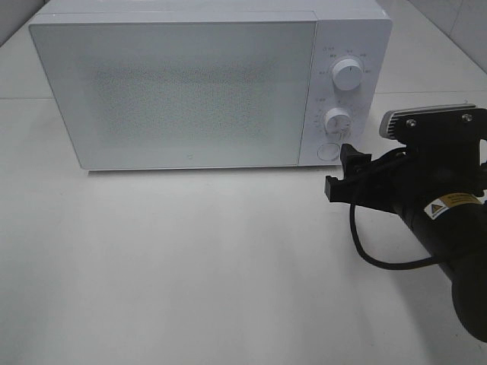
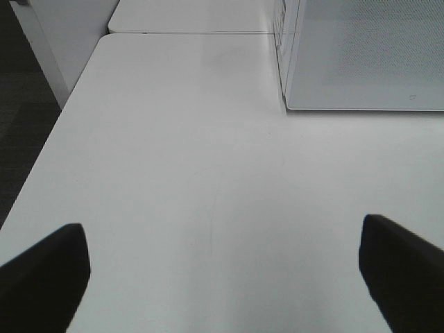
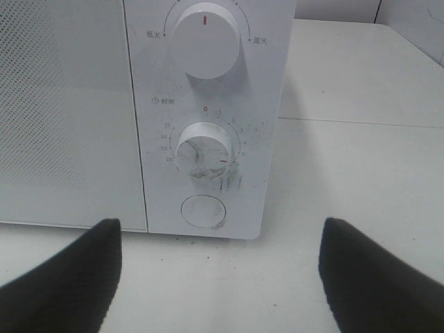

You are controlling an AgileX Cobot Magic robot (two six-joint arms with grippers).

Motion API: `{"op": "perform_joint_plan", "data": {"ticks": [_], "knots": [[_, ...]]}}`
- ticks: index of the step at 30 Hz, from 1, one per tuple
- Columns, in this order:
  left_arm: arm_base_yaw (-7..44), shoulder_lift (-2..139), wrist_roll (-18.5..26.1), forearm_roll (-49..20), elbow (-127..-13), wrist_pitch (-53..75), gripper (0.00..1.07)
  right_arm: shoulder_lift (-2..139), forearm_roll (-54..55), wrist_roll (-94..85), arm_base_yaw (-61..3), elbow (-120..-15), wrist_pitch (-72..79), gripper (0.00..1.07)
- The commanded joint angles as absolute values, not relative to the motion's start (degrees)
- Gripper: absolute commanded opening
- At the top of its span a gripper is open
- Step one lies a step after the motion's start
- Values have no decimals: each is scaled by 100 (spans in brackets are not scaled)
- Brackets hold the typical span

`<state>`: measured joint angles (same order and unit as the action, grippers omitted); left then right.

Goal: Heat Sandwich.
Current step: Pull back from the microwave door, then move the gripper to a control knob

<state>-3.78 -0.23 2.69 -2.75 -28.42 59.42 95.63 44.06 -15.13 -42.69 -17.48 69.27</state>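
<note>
The sandwich is out of view in every frame. The white microwave (image 1: 190, 91) stands at the back of the table with its door shut; its frosted door hides the inside. My right gripper (image 1: 340, 171) is open and empty, just in front of the control panel, close below the timer knob (image 1: 337, 120). In the right wrist view the gripper (image 3: 218, 277) faces the timer knob (image 3: 203, 150) and the round door button (image 3: 202, 211). My left gripper (image 2: 222, 277) is open and empty over bare table, left of the microwave (image 2: 361, 55).
The power knob (image 1: 348, 74) sits above the timer knob on the panel. The white table (image 1: 190, 266) stretches in front of the microwave. In the left wrist view the table edge (image 2: 41, 159) drops to a dark floor. A black cable (image 1: 373, 255) loops off the right arm.
</note>
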Motion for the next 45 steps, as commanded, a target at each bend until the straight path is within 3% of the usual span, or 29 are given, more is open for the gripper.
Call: {"op": "perform_joint_plan", "data": {"ticks": [1,14,20,45], "knots": [[-378,-172,264,-298,-2825,5896,102,9557,4400,-1513,-4291,-1742,7151,76],[-378,-172,264,-298,-2825,5896,102,9557,4429,-1513,-4269,-2005,6939,76],[-378,-172,264,-298,-2825,5896,102,9649,4280,-1507,-3959,-2229,6830,76],[-378,-172,264,-298,-2825,5896,102,10978,3856,-1473,-3535,-3575,6371,76]]}}
